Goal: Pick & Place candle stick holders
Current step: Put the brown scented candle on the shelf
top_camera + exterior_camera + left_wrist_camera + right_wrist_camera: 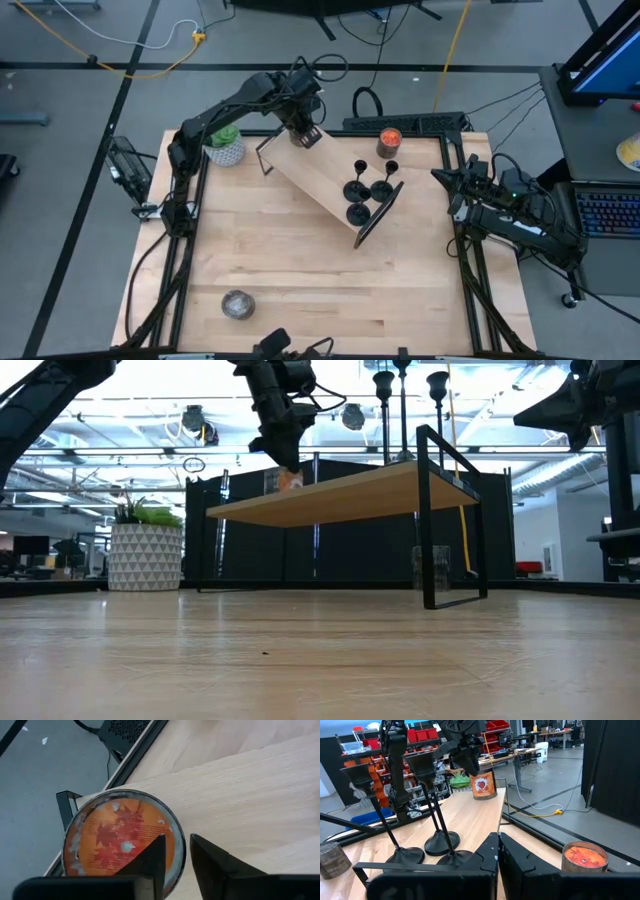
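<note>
Three black candle stick holders (364,195) stand upright on their round bases at the right end of a small wooden shelf (318,172) with black metal legs. They also show in the right wrist view (427,767). My left gripper (303,133) is over the shelf's far left end, slightly open at a glass jar with an orange leaf-print label (115,837). The jar also shows in the right wrist view (482,785). My right gripper (498,840) waits, shut and empty, at the table's right edge (440,176), pointing at the holders. My left gripper has let go of the jar's rim (179,851), one finger (150,860) inside the jar and one (212,865) outside. The fingers come from above, pointing down. The jar is upright at the shelf's far end, resting on the shelf.
An orange candle jar (388,142) stands on the table behind the shelf's right end. A potted plant (225,148) stands at the far left. A grey jar (237,304) stands near the front left. Bare wooden table lies in front of the shelf.
</note>
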